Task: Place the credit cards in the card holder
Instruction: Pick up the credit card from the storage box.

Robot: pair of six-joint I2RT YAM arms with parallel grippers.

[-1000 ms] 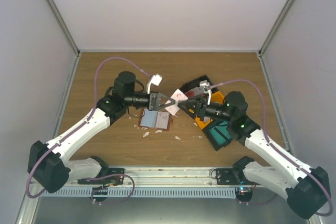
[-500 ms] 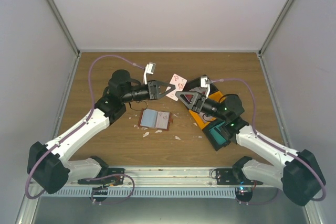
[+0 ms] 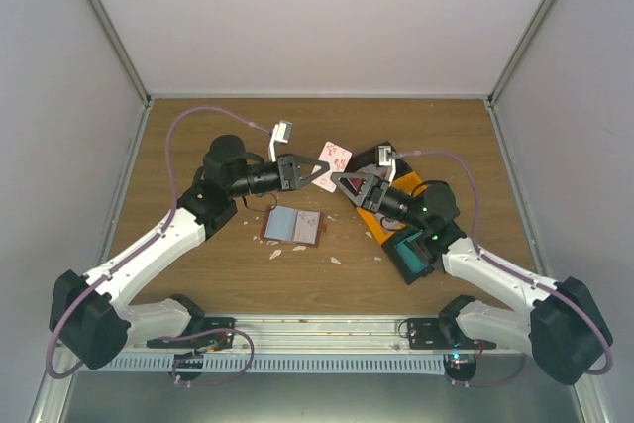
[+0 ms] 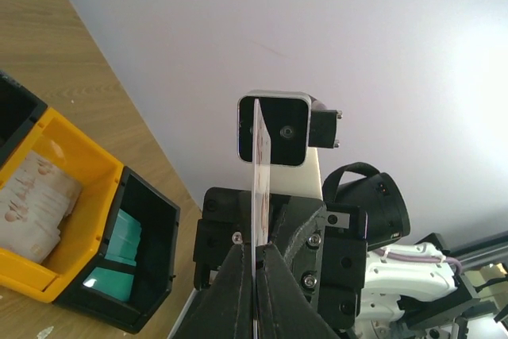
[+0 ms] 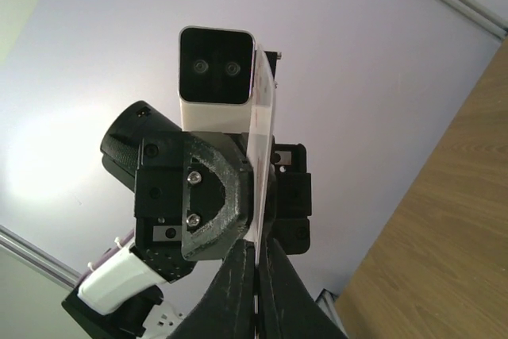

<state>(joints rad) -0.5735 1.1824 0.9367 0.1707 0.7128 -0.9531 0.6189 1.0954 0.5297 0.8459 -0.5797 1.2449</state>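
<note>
The left gripper [image 3: 323, 167] is pinched tight on one whitish-pink plastic credit card [image 3: 336, 156]. It holds the card up in the air, over the middle of the brown wooden tabletop [image 3: 446, 136]. The right gripper [image 3: 337, 179] comes at the same card from the other side, tip to tip with the left one. In each wrist view the card looks like a thin line that runs down between that gripper's own fingers. So I think both grippers are clamped on this card at once, like a hand-over.

The card is held at a slant, with its flat faces turned mostly up and down and its free end poking toward the back wall.

The small reddish-brown card holder [image 3: 294, 226] lies open and flat on the tabletop, with its pale blue-grey inside facing up. It is lower than the grippers and lies toward the robot's bases, a bit to the left. The left arm is the nearer one. The holder's long side runs mostly left to right.

I think one gripper has to let go next. Then the card has to come down and tip flat enough to slide into a slot.

More cards wait on the right, well away from the holder, in a yellow plastic bin [image 4: 75, 263] and a black plastic bin [image 4: 155, 275].
</note>
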